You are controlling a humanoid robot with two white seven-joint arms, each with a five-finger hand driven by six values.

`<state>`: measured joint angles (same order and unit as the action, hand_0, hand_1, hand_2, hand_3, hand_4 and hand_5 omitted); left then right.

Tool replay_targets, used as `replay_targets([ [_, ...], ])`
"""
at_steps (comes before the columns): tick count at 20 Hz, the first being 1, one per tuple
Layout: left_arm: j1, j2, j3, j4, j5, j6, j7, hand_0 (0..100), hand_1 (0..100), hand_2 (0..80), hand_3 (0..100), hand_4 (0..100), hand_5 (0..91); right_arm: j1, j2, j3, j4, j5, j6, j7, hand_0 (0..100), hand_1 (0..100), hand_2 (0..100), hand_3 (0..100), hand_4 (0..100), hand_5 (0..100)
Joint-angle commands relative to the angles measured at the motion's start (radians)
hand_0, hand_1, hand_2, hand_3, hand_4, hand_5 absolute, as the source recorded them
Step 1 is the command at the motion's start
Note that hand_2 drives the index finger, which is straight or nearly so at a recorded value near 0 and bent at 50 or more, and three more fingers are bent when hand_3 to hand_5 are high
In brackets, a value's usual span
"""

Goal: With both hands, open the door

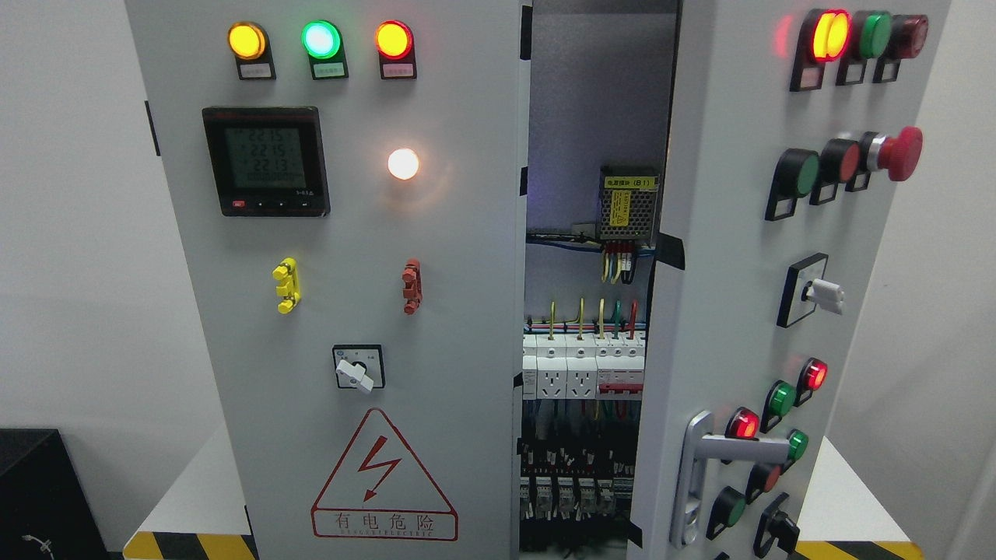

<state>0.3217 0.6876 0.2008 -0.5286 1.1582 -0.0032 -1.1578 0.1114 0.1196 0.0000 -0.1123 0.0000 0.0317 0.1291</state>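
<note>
Backdrop: plain white walls [70, 233] stand behind and to both sides of what you face.
Bench: a white bench [198, 490] with a yellow-and-black hazard stripe along its front edge carries the tall grey metal electrical cabinet [591, 93].
Left door: the grey left door [467, 327] sits flat to you — three lit lamps, a black digital meter [266, 161], a white rotary switch [358, 369] and a red lightning warning triangle [383, 476].
Right door: the grey right door [724, 327] is swung partly outward, its silver lever handle [704, 474] low on the panel.
Gap: between the doors you see white circuit breakers [583, 365] and coloured wires.
Robot hand: neither robot hand shows, so you cannot tell their state.
Corner: a black box [39, 490] sits lower left.
</note>
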Motion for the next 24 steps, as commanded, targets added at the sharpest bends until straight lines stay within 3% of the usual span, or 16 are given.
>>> replay_targets([
  [1,-0.085,0.786,0.256,-0.384,0.365,0.26,-0.102,0,0,0.0,0,0,0.0,0.001,0.0,0.015,0.0,-0.032,0.0,0.0,0,0,0,0,0,0],
  [3,-0.217,0.834,0.202,-0.467,0.363,0.406,-0.1,0,0,0.0,0,0,0.0,0.001,0.0,0.015,0.0,-0.032,0.0,0.0,0,0,0,0,0,0],
  [5,-0.439,0.846,0.049,-0.542,0.339,0.411,-0.099,0,0,0.0,0,0,0.0,0.001,0.0,0.015,-0.001,-0.032,0.0,0.0,0,0,0,0,0,0],
  [7,-0.739,0.846,-0.213,-0.585,0.319,0.408,-0.099,0,0,0.0,0,0,0.0,0.001,0.0,0.015,0.0,-0.032,0.0,0.0,0,0,0,0,0,0],
  [10,-1.248,0.825,-0.757,-0.684,0.321,0.408,-0.099,0,0,0.0,0,0,0.0,-0.001,0.0,0.015,0.0,-0.032,0.0,0.0,0,0,0,0,0,0],
  [11,-1.371,0.805,-0.914,-0.735,0.327,0.408,-0.099,0,0,0.0,0,0,0.0,0.001,0.0,0.015,0.0,-0.032,-0.001,0.0,0,0,0,0,0,0],
  [13,-1.539,0.767,-1.143,-0.821,0.331,0.407,-0.099,0,0,0.0,0,0,0.0,0.001,0.0,0.015,0.0,-0.032,0.0,0.0,0,0,0,0,0,0],
  [17,-1.826,0.71,-1.459,-0.97,0.34,0.401,-0.059,0,0,0.0,0,0,0.0,-0.001,0.0,0.015,0.0,-0.032,0.0,0.0,0,0,0,0,0,0],
  [19,-1.95,0.638,-1.651,-1.01,0.345,0.346,0.013,0,0,0.0,0,0,0.0,0.001,0.0,0.015,0.0,-0.032,0.0,0.0,0,0,0,0,0,0],
  [20,-1.969,0.604,-1.71,-1.028,0.357,0.291,0.083,0,0,0.0,0,0,0.0,-0.001,0.0,0.015,0.0,-0.032,0.0,0.0,0,0,0,0,0,0],
  [22,-1.971,0.543,-1.765,-1.074,0.377,0.194,0.241,0,0,0.0,0,0,0.0,0.001,0.0,0.015,0.0,-0.032,0.0,0.0,0,0,0,0,0,0],
  [24,-1.969,0.479,-1.782,-1.137,0.38,0.157,0.352,0,0,0.0,0,0,0.0,-0.001,0.0,0.015,0.0,-0.032,0.0,0.0,0,0,0,0,0,0],
])
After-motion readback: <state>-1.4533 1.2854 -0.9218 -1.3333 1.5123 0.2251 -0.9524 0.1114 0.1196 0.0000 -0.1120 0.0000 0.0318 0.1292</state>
